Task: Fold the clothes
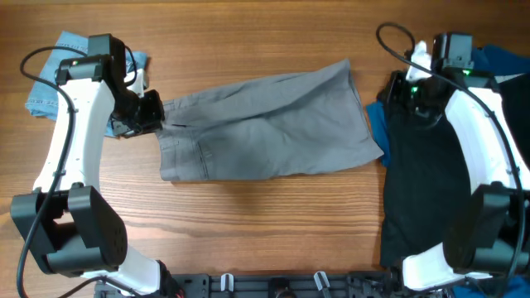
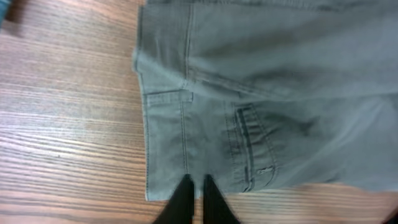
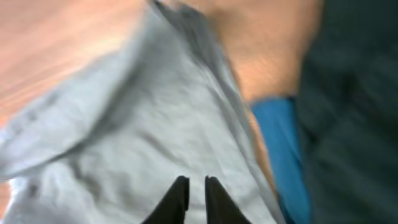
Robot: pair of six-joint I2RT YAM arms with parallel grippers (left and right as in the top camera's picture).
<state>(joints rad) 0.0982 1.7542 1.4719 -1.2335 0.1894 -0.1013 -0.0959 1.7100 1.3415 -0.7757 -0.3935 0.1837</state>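
The mid-grey shorts (image 1: 265, 124) lie flat across the middle of the table, waistband to the left. My left gripper (image 1: 151, 112) is at the waistband's left edge. In the left wrist view its fingers (image 2: 196, 182) are nearly together over the waistband (image 2: 168, 143), with no cloth seen pinched. My right gripper (image 1: 396, 89) hovers near the shorts' right leg end. In the blurred right wrist view its fingers (image 3: 193, 182) are close together above the grey cloth (image 3: 124, 137), holding nothing.
Light-blue denim shorts (image 1: 45, 83) lie at the far left behind my left arm. A black garment (image 1: 422, 190) covers the right side, with a bright-blue garment (image 1: 377, 120) at its edge and also shown in the right wrist view (image 3: 280, 143).
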